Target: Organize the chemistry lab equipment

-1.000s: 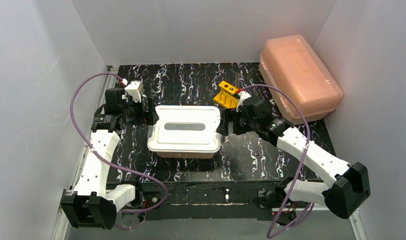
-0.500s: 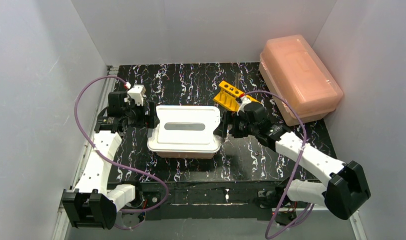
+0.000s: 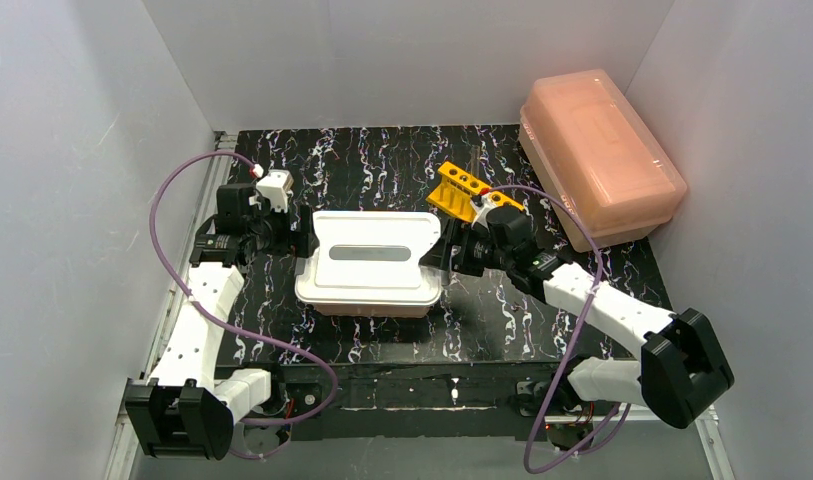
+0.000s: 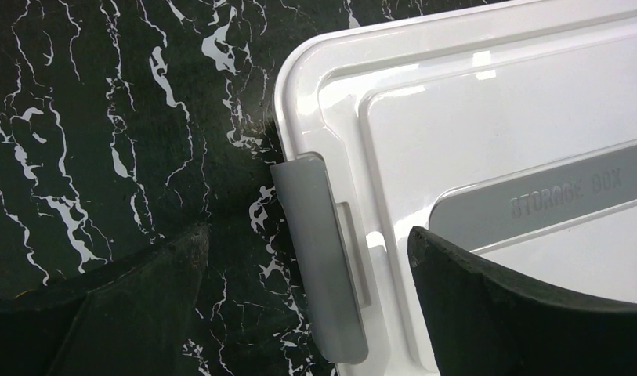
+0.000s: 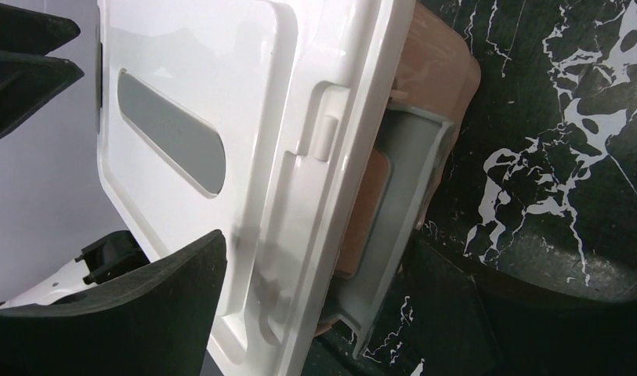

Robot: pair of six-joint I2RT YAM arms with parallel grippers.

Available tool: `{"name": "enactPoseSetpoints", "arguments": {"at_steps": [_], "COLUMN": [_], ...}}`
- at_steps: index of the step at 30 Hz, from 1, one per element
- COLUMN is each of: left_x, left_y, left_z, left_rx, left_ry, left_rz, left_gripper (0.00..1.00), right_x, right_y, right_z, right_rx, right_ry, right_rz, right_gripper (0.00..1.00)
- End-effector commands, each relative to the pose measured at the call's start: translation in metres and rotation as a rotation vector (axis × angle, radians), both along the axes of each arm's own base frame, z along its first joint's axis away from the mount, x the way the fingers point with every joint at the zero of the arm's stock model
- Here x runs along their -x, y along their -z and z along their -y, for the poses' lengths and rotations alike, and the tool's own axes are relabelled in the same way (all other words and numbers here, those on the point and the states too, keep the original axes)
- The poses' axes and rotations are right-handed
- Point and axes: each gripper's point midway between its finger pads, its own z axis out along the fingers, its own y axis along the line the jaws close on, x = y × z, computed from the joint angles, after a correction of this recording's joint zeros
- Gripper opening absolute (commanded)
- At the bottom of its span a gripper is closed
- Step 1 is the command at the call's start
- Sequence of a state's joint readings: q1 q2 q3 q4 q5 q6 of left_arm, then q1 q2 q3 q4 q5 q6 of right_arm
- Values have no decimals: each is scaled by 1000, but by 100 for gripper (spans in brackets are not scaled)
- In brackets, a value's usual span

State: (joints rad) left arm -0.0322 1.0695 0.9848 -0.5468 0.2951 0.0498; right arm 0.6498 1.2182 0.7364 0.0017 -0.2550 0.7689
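Straddling the grey latch (image 4: 323, 266) on the white lid (image 4: 487, 117) with my left tool (image 4: 307, 243), fingers spread, one over the marbled surface (image 4: 103, 117), one over the lid. Opposite it, my right tool (image 5: 323, 266) is spread too, bracketing the lid's other end where a second latch (image 5: 405, 196) hangs off the pink tub (image 5: 440, 70). The yellow tube rack (image 3: 460, 190) stands on the surface just beyond my right tool, apart from it.

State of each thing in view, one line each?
White lid: on centre tub.
Left latch: flat against lid.
Right latch: swung outward.
Left gripper: open, straddling left latch.
Right gripper: open, straddling right latch.
Rear pink tub: closed.
Yellow rack: contents unclear.
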Motion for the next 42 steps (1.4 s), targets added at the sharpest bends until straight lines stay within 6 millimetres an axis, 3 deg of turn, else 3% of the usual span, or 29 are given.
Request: {"name": "enactPoseSetpoints", "arguments": {"at_steps": [1, 8, 13, 15, 20, 23, 31, 42], "left_x": [5, 6, 6, 5, 6, 6, 7, 11], "left_y": [-1, -1, 0, 0, 0, 1, 0, 1], "left_z": [-2, -3, -4, -4, -4, -5, -3, 1], "left_rx": [-22, -36, -43, -45, -47, -47, -37, -21], "left_ry": [18, 22, 23, 23, 24, 23, 30, 50], "left_rz": [23, 28, 28, 30, 32, 30, 31, 33], "left_gripper": [98, 98, 98, 98, 98, 98, 98, 94], "right_x": [-4, -7, -5, -5, -2, -2, -5, -3], "right_y": [-17, -28, -25, -25, -32, -39, -36, -28], "right_z": [-9, 3, 8, 7, -4, -8, -11, -21], "right_rx": [-73, -50, 0, 10, 3, -7, 47, 161], "right_ry": [0, 51, 53, 46, -11, -26, -35, -61], "right_rz": [15, 55, 36, 27, 32, 43, 25, 22], "right_gripper": [86, 69, 57, 56, 69, 71, 65, 66]}}
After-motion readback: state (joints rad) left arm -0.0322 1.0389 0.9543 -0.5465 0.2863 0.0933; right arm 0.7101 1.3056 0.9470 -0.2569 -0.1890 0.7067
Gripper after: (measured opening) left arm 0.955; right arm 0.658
